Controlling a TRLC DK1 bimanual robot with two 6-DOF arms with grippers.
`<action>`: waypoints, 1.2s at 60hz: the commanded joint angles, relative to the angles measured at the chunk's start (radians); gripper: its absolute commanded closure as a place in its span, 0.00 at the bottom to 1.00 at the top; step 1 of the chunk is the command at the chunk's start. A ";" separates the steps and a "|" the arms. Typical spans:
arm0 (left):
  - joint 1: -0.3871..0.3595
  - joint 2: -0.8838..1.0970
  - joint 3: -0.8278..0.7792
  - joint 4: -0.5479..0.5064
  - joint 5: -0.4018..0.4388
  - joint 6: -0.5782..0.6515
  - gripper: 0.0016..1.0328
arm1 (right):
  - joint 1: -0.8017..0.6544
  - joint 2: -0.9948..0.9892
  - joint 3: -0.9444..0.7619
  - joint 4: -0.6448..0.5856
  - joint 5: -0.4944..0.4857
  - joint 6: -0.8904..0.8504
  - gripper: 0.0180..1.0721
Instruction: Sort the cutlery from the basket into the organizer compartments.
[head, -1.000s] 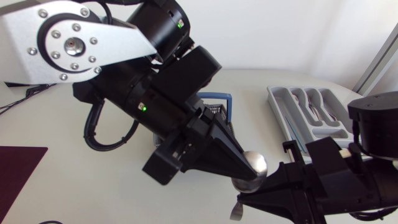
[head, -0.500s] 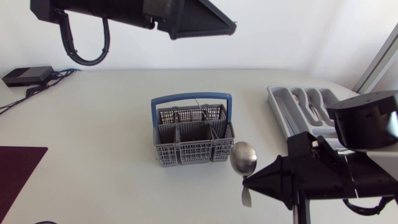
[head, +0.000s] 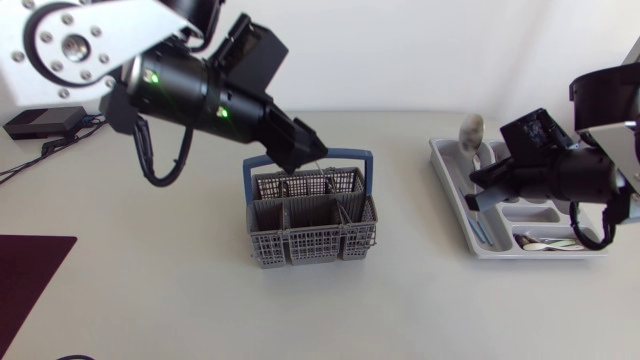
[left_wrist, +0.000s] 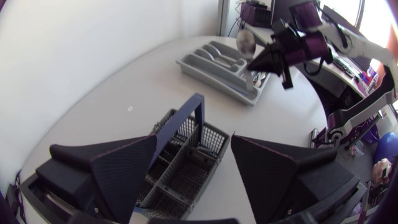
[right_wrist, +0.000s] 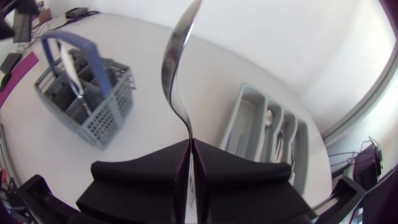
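Spoon (right_wrist: 177, 81), one, shiny steel, stands clamped in the right gripper (right_wrist: 189, 149) by the one grey organizer (head: 445, 160). Left gripper (left_wrist: 193, 138) hangs wide open above one grey, blue-handled basket (head: 310, 235).

Left arm (head: 180, 90): silver-grey upper link with a round flange (head: 72, 45) ringed by shiny screws, then bulky matte black housings dotted with two small green lights (head: 155, 76), a thick black cable (head: 150, 150) looping underneath. Right arm (head: 590, 140): blocky black housings with rounded corners, a thin dark cable (head: 577, 220) curling at the side. Left gripper (left_wrist: 193, 146) and right gripper (right_wrist: 189, 143) alike: matte black, two broad wedge-shaped fingers each, finely textured faces, faint purplish lines along the edges.
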 joint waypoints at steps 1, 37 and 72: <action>-0.017 -0.024 -0.059 0.018 -0.038 0.017 0.21 | -0.070 0.111 0.070 0.039 0.033 0.037 0.95; -0.081 0.027 -0.153 0.041 -0.162 0.014 0.22 | -0.202 0.737 0.558 0.079 0.269 0.149 0.95; -0.081 0.042 -0.164 0.051 -0.162 0.015 0.22 | -0.232 1.037 0.783 -0.030 0.345 0.161 0.95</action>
